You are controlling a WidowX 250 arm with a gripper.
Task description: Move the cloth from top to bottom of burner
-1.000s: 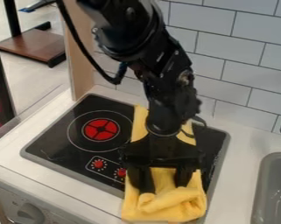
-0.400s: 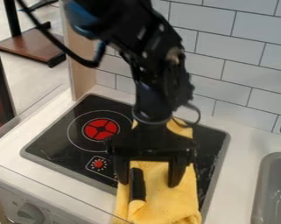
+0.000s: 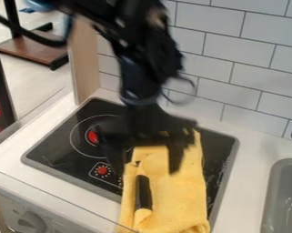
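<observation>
Yellow folded cloth [image 3: 172, 200] of soft, towel-like fabric, laid lengthwise over the right-hand part of a flat black glass cooktop with a grey rim [image 3: 62, 141], set into a white bench [image 3: 251, 168]. Spread from near the cooktop's rear edge down toward the front edge of the bench. Above the rear part of the cloth, a black two-finger pincer [image 3: 145, 171], pointing down, spread wide, with nothing in its grasp. On the cloth's left side, lying lengthwise, a slim black handle-like piece [image 3: 143, 193], exact use impossible to tell.

Likely light to lift and limp throughout, with little stiffness to carry a push from end to end. Apt to bunch or crease under pressure from above, and to slide fairly easily over smooth glass. Hardly fragile, so probably safe to pinch firmly. Over flat stretches, perhaps hard to catch; better to pinch at a raised fold or loose edge, through more than one layer if possible, so as not to draw away just the upper one. For travel toward the front edge of the bench, best taken near the front end and drawn along, rather than shoved from the rear. Worth keeping clear of the black piece, probably harder than the fabric and liable to slip off with any tug.
</observation>
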